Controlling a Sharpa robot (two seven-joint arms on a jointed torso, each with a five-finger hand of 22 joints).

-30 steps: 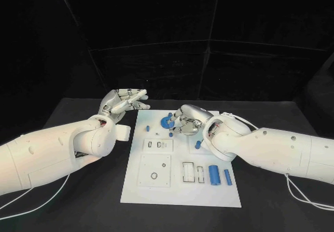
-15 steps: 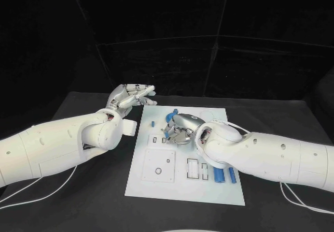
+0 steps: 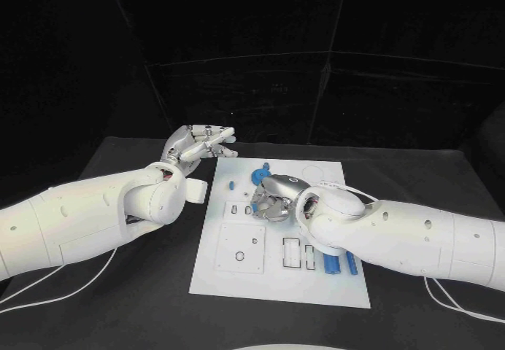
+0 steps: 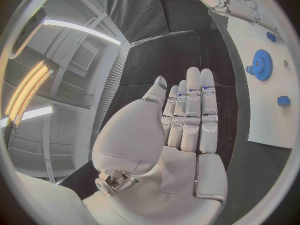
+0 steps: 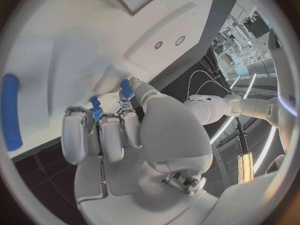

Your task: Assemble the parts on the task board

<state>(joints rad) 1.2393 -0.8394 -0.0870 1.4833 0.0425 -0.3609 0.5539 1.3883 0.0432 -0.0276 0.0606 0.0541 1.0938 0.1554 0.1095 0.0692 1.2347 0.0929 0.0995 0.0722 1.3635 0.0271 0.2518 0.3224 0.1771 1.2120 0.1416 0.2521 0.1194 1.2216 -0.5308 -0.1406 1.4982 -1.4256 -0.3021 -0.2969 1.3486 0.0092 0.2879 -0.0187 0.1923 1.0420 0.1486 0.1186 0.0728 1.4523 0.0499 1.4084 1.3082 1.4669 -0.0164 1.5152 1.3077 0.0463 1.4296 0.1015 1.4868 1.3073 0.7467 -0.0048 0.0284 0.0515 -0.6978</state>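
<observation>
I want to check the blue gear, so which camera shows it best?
The left wrist view: the blue gear sits unobstructed on the white board, teeth visible. In the head view it is small, beside the right hand. The right wrist view doesn't clearly show it.

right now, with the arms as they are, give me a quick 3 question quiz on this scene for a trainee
1. True or false: the left hand rests on the task board.
2. Which hand is over the task board, by the blue gear? A) left B) right C) both
3. Fill in: the two long blue cylinders lie near the board's ___ edge, on the robot's right side.

Key
1. False: it is held up past the board's far left corner, fingers straight and together, holding nothing.
2. B: the right hand is over the board's middle, fingers curled by small blue parts; whether it grips one cannot be told.
3. Near.
</observation>
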